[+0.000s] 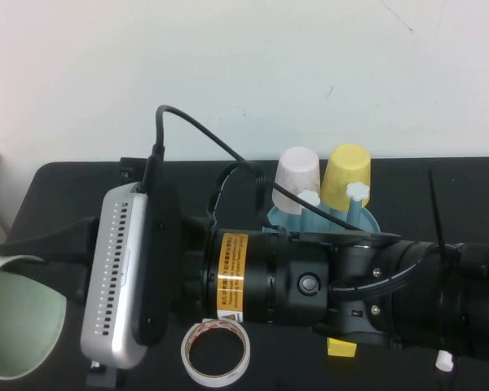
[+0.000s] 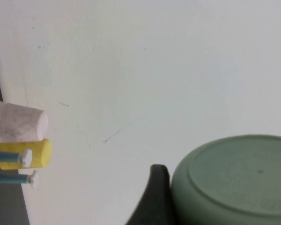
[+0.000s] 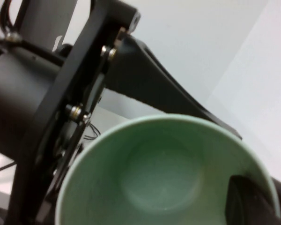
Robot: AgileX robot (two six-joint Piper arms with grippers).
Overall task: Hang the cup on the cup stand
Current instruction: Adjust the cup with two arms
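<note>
Past left edge of table (image 1: pixel 473 179), right gripper (image 1: pixel 34 251) apparently clamping the cup (image 1: pixel 16 326); left gripper (image 2: pixel 155 197) beside, grip unclear.

Tape roll (image 1: pixel 216 354), pinkish-white cup (image 1: pixel 297 179), yellow cup (image 1: pixel 345 174).

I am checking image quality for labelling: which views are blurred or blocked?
High view: an arm near the lens hides much of the table. Left wrist view: left gripper beside the cup base, both soft, cup stand sharper. Right wrist view: right gripper at the cup's rim, all blurred.
</note>
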